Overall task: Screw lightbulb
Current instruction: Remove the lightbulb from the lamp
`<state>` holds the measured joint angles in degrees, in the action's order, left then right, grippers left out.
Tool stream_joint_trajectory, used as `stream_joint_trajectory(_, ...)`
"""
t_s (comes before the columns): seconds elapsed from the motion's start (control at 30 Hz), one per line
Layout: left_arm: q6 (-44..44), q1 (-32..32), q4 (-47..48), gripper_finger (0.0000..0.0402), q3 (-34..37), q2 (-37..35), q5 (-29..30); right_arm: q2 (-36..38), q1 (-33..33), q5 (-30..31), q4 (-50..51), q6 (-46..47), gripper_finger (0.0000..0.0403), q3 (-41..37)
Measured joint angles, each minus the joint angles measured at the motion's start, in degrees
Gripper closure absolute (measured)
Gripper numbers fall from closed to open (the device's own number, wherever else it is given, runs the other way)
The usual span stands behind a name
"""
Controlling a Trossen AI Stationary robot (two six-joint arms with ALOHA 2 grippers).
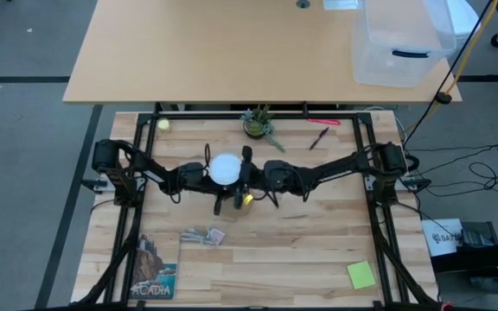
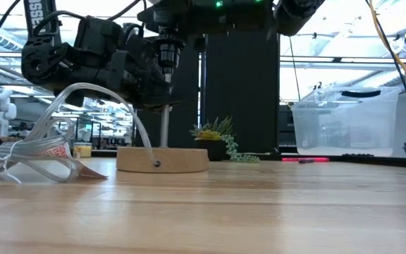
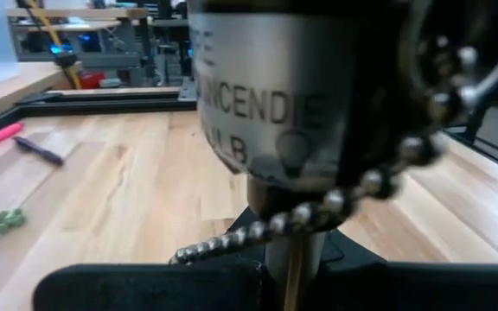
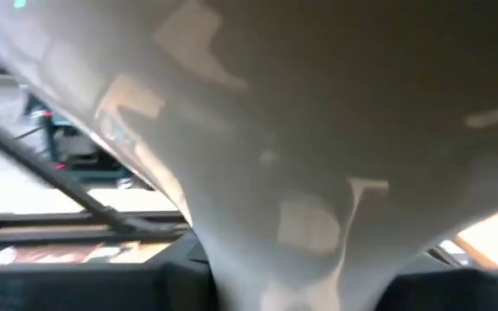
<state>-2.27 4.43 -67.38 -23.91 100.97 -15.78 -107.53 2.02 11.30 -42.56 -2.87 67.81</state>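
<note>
The lightbulb's white globe (image 1: 226, 168) shows mid-table between both arms, on top of the round wooden stand (image 2: 162, 159) with its thin upright stem (image 2: 165, 130). The socket's pale grey printed shell (image 3: 271, 95) fills the left wrist view, and a bead pull chain (image 3: 318, 210) hangs across it. My left gripper (image 1: 207, 175) comes from the table's left and is shut at the stem under the socket. My right gripper (image 1: 247, 175) comes from the table's right and is part open around the bulb (image 4: 318, 130). My left gripper comes in level from the table's left, its dark fingers (image 3: 145, 289) closed about the brassy stem (image 3: 294, 268) just below the socket. The stand stays upright with its wooden base on the table. The fingers themselves hide the contact. My right gripper comes from the table's right and is part open around the bulb's white body (image 4: 301, 259) where it narrows, one dark finger on each side. The bulb stands upright on the stand's top. The bulb fills the view.
A coiled clear cord lies near the front, beside a picture book (image 1: 156, 269). A small potted plant (image 1: 258, 125), pens (image 1: 322, 131) and a yellow ball (image 1: 163, 124) lie at the far edge. A green note (image 1: 360, 275) lies front right.
</note>
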Motion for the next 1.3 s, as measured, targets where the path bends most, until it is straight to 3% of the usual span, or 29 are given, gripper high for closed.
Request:
stream_joint_trajectory(0.2, 0.05, -0.02, 0.63, 0.0379, -0.12, 0.02, -1.95, 2.37, -1.67, -8.38, 5.36, -1.01, 0.0259, 0.00)
stream_joint_trajectory(0.43, 0.03, -0.04, 1.13, 0.0379, -0.19, 0.04, -3.72, 3.75, -3.97, -17.85, 8.82, -1.91, 0.0274, 0.00)
stream_joint_trajectory(0.77, 0.45, 0.17, 1.26, 0.0379, -0.18, 0.04, -5.80, 5.12, -9.57, -36.64, 12.06, -4.01, 0.0261, 0.02)
stream_joint_trajectory(1.07, 0.26, 0.69, 1.52, 0.0379, -0.03, 0.04, -8.43, 5.12, -10.41, -43.28, 11.60, -5.39, 0.0245, 0.07)
stream_joint_trajectory(1.3, 0.25, 0.79, 1.62, 0.0379, 0.01, 0.04, -8.75, 5.12, -10.38, -43.93, 11.43, -5.50, 0.0240, 0.17)
